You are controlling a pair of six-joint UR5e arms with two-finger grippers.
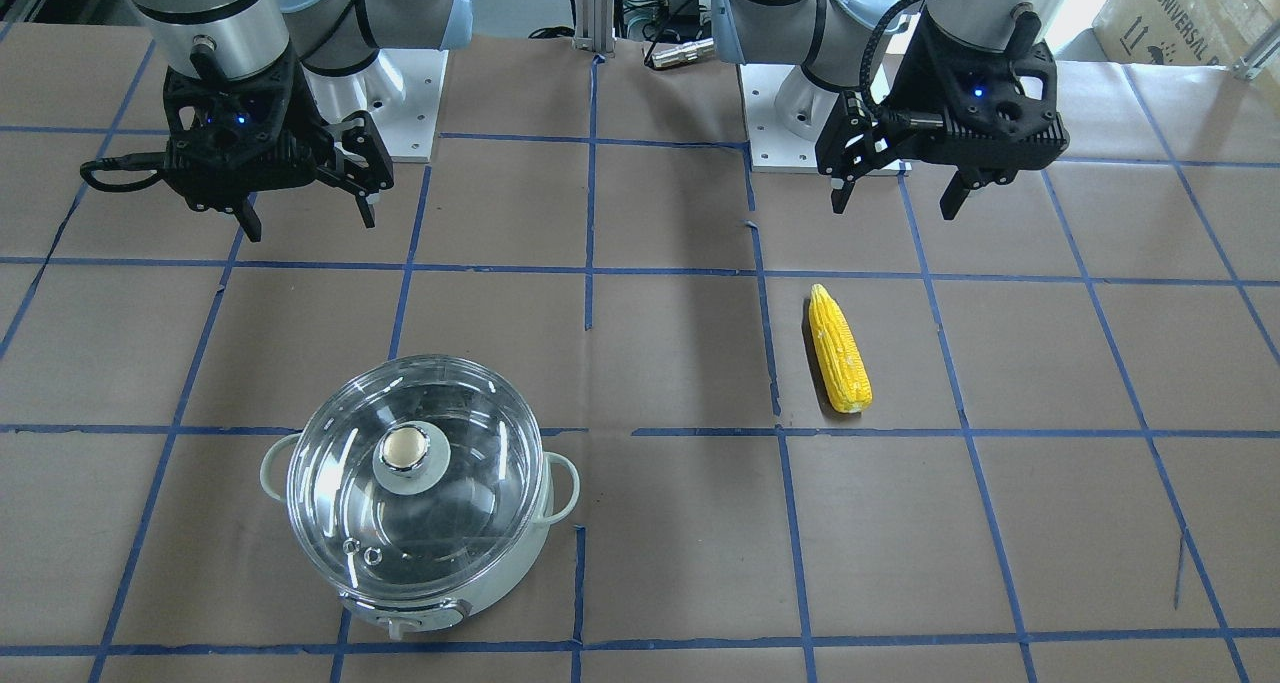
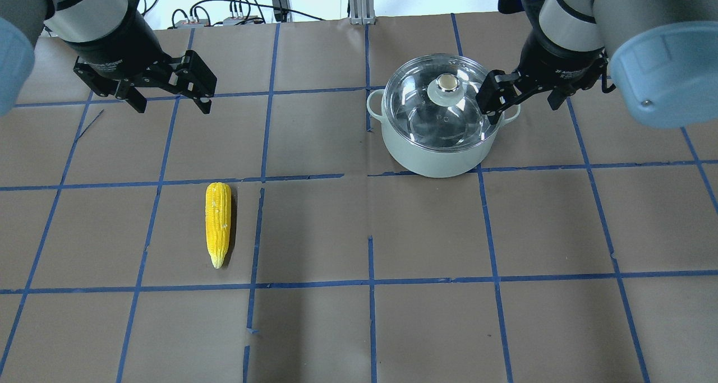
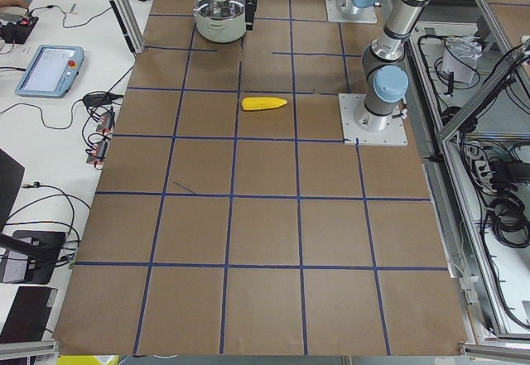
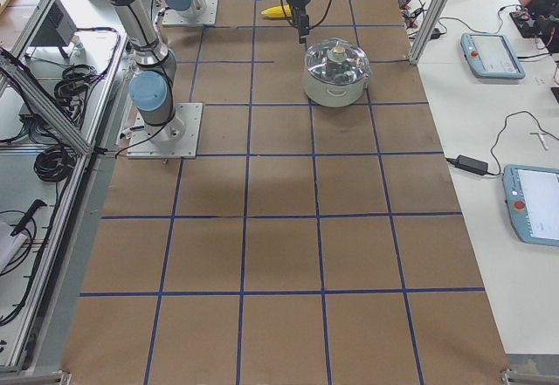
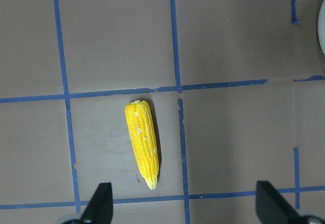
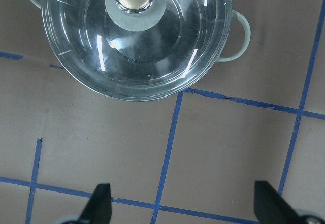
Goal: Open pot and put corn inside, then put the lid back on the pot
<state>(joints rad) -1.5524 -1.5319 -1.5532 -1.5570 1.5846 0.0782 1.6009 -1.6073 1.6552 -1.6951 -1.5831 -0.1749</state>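
The pale mint pot stands on the table with the clear glass lid shut on it, and its tan-topped knob is upright. The yellow corn lies flat on the paper, apart from the pot. My left gripper is open and empty, hovering behind the corn, which its wrist view shows just ahead of the fingertips. My right gripper is open and empty, hovering behind the pot. Its wrist view shows the lid ahead of the fingertips.
Brown paper with a blue tape grid covers the table. Both arm bases stand on white plates at the robot's edge. An aluminium post and cables sit at the far edge. Tablets lie on the side bench.
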